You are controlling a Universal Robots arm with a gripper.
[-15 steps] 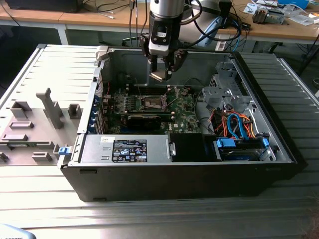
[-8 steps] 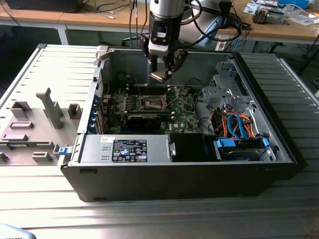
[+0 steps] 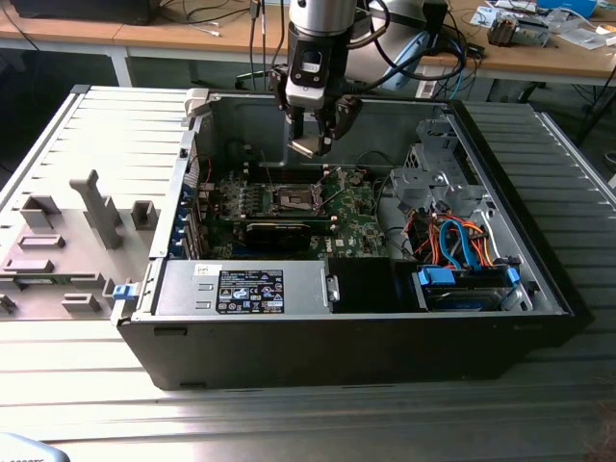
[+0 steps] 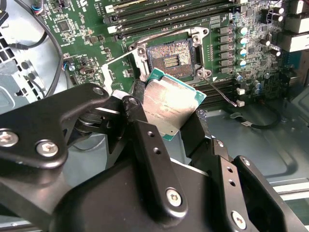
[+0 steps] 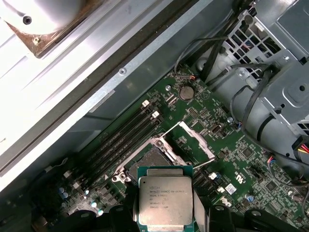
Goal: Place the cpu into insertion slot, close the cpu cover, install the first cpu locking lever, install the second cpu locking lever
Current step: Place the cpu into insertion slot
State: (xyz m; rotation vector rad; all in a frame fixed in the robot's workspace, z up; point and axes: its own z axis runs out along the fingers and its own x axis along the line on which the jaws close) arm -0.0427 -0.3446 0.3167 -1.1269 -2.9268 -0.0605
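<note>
Above the insertion slot: gripper jaws clamp the cpu, tilted.
Lid: cpu cover stands raised.
Care: I should level it, match corners, lower gently.

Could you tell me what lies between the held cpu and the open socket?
Nothing: in the exterior view, bare air separates the silver-grey square cpu from the dark square socket.

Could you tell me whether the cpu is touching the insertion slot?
Apart: the exterior view shows the cpu, held by the hand, hanging clear above the insertion slot.
</note>
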